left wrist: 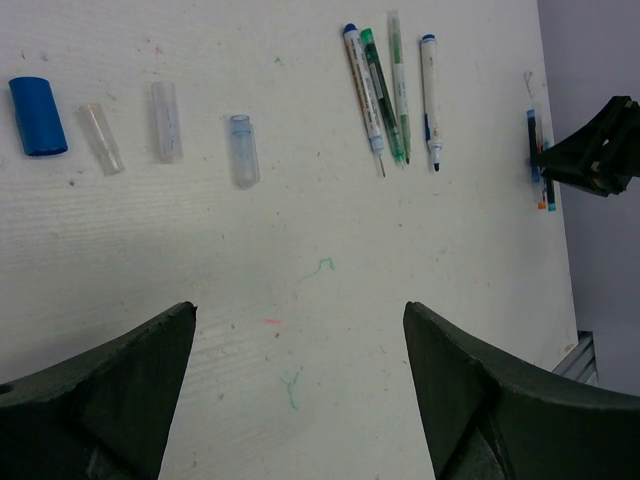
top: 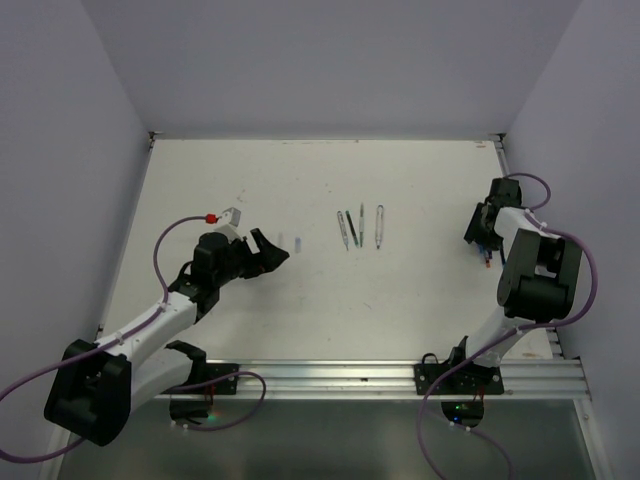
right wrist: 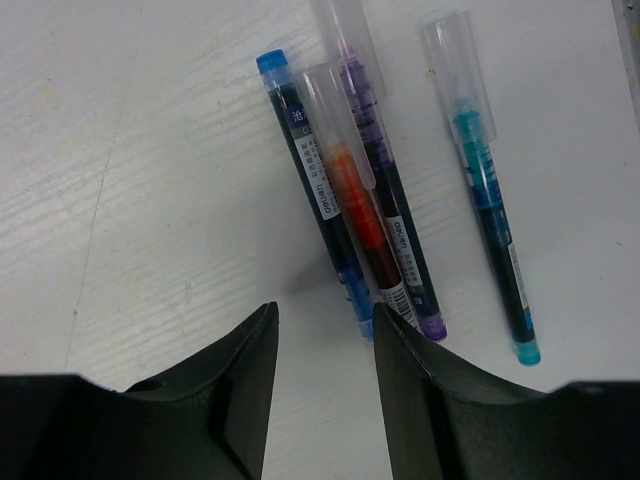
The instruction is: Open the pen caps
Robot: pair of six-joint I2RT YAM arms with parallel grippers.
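Observation:
Several loose pen caps lie in a row in the left wrist view: a blue cap (left wrist: 37,115) and three clear caps (left wrist: 101,138) (left wrist: 166,121) (left wrist: 242,150). Several uncapped pens (left wrist: 383,95) lie side by side at table centre (top: 361,226). My left gripper (left wrist: 300,310) is open and empty, hovering near the caps (top: 266,250). My right gripper (right wrist: 323,310) is open and empty just over several capped pens: blue (right wrist: 318,200), red (right wrist: 358,215), purple (right wrist: 390,215) and teal (right wrist: 490,190). Their clear caps (right wrist: 338,110) are on. The right finger (right wrist: 420,380) is just beside the blue pen's lower end.
The table (top: 300,300) is white with faint ink marks. My right gripper (top: 482,238) sits near the right wall. A metal rail (top: 400,378) runs along the near edge. Purple cables (top: 160,250) loop off both arms.

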